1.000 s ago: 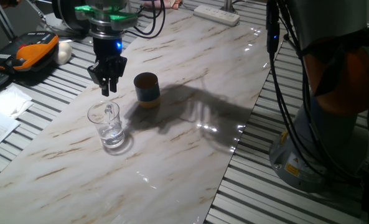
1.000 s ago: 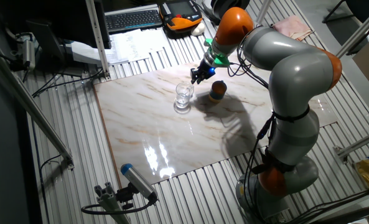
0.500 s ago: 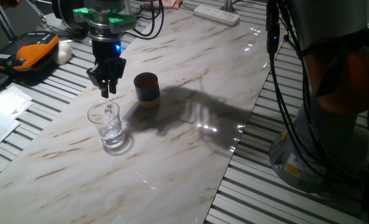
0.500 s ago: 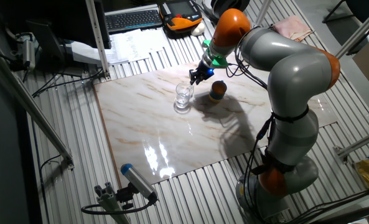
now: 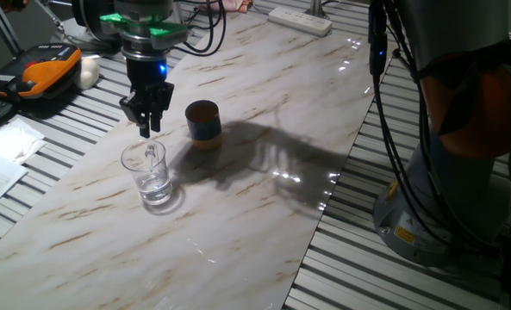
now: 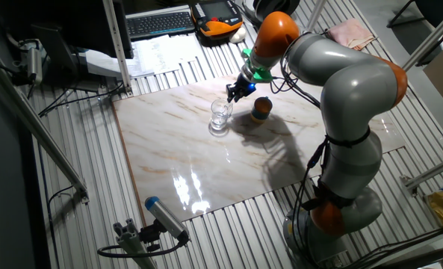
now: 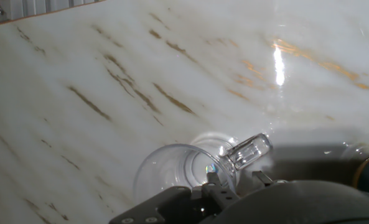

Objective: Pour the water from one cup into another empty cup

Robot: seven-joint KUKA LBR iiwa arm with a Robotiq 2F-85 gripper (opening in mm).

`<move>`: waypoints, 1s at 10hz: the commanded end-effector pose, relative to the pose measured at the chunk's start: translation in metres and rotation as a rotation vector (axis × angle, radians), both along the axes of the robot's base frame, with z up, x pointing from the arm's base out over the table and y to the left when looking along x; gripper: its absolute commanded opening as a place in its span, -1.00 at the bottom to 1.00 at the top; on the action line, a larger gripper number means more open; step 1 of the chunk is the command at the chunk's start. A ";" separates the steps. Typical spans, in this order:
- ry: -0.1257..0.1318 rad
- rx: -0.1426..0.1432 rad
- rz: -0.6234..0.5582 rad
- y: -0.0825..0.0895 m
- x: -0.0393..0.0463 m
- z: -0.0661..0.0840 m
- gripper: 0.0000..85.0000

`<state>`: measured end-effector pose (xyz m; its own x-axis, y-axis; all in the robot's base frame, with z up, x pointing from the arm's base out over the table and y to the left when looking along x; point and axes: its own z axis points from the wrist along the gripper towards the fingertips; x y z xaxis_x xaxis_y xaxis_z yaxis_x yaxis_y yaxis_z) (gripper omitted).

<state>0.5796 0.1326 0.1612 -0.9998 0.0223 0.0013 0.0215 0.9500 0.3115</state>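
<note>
Tool is hanging just above and behind the glass, fingers nearly together, gripping nothing. Its handle is pointing up toward the tool; the cup is sitting beside it on the surface.

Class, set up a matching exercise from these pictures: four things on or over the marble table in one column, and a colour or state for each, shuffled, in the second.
Things
1. glass cup
2. blue-grey cup
3. claw
4. power strip

Descriptions
A. white, at the table's far edge
B. hangs just above the glass, holds nothing
C. clear, a little water inside
D. opaque, orange base

Pairs: 1-C, 2-D, 3-B, 4-A
</note>
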 end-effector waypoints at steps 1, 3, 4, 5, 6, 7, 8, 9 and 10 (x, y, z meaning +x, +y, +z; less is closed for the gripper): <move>-0.001 0.002 0.017 0.000 0.0001 0.000 -0.20; -0.012 -0.001 0.072 0.000 0.0000 0.000 -0.20; -0.016 -0.008 0.087 0.000 -0.0001 0.001 -0.20; -0.014 -0.008 0.083 0.001 -0.0001 0.002 -0.20; -0.012 -0.008 0.078 0.001 -0.0001 0.001 -0.20; -0.009 -0.015 0.069 0.001 -0.0002 0.001 -0.20; -0.009 -0.022 0.063 0.002 -0.0006 0.000 -0.20; -0.010 -0.027 0.056 0.004 -0.0010 -0.002 -0.20; -0.012 -0.028 0.055 0.005 -0.0016 -0.003 -0.20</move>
<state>0.5779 0.1383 0.1580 -0.9994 -0.0322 -0.0102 -0.0338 0.9580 0.2847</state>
